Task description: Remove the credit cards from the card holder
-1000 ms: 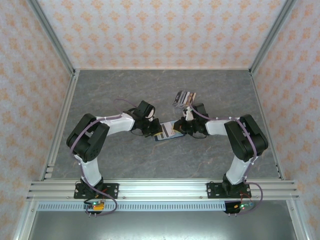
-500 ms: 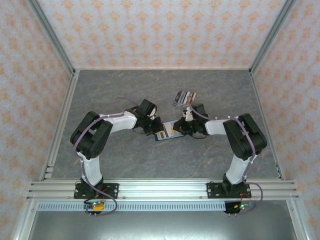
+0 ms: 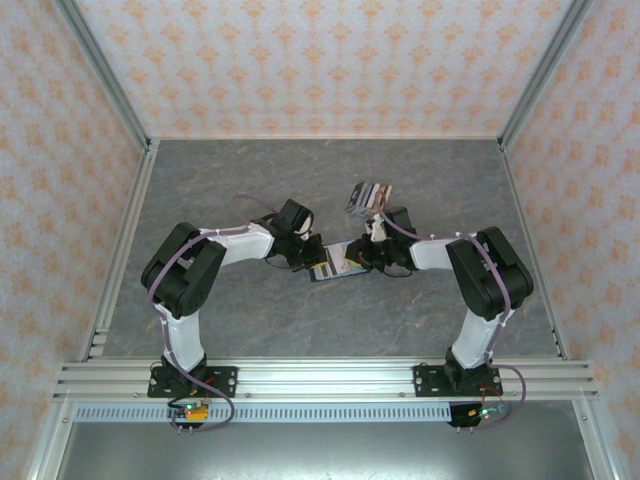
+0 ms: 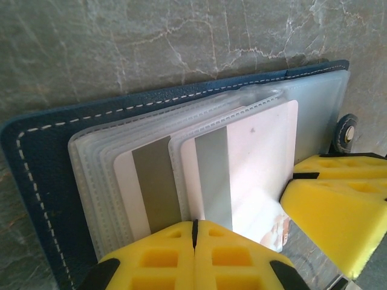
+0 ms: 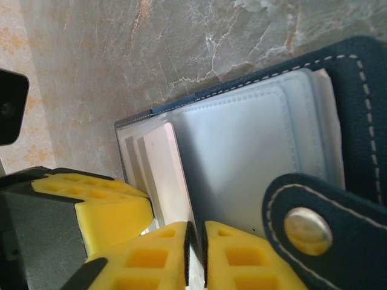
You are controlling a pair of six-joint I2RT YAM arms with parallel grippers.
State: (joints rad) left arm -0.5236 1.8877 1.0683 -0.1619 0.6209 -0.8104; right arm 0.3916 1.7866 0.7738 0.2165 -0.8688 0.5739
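Left gripper (image 4: 193,232) closed tighter, right gripper (image 5: 195,232) part open around white card's edge, open navy card holder (image 4: 36,157), frosted sleeves (image 4: 91,175)

Card holder (image 4: 42,157) looks like matt navy leather with pale stitching. Sleeves (image 4: 91,163) are frosted soft plastic, cards (image 4: 254,145) glossy, worktop (image 4: 121,48) matt stone-look, snap (image 5: 307,229) shiny metal.
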